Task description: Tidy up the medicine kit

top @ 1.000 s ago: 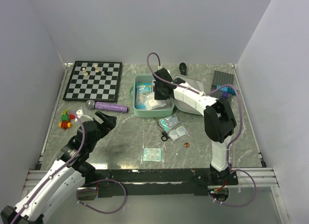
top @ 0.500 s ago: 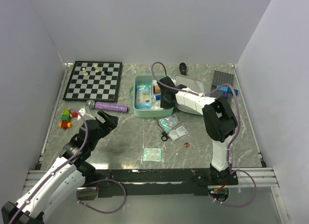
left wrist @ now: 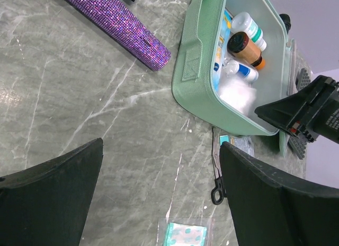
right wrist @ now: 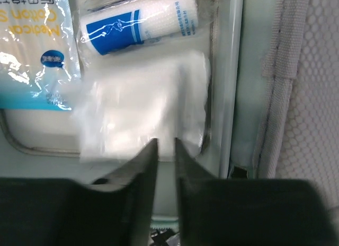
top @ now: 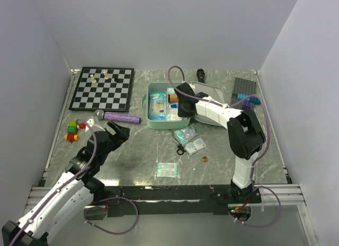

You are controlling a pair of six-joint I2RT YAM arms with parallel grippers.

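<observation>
The mint-green medicine kit (top: 149, 105) lies open at the table's middle back, its lid (top: 211, 91) flat to the right. Inside are a cotton pack (right wrist: 32, 50), a bandage roll (right wrist: 140, 23), small bottles (left wrist: 244, 44) and a white gauze packet (right wrist: 143, 113). My right gripper (top: 178, 101) hangs over the case's right side. In the right wrist view the right gripper (right wrist: 166, 141) has its jaws a narrow gap apart, tips at the packet's edge, nothing between them. My left gripper (top: 117, 132) stands wide open over bare table, also seen in the left wrist view (left wrist: 161, 145).
Loose sachets (top: 185, 133) (top: 195, 145), small scissors (top: 180, 147), a coin (top: 204, 158) and a dotted packet (top: 167, 169) lie in front of the case. A purple glitter microphone (top: 119, 117), chessboard (top: 103, 88), toy bricks (top: 73, 130) and a dark baseplate (top: 244, 89) surround them.
My right gripper carried the white packet down into the case's near right part, and its jaws have parted slightly. My left arm edged slightly to the right, then held still.
</observation>
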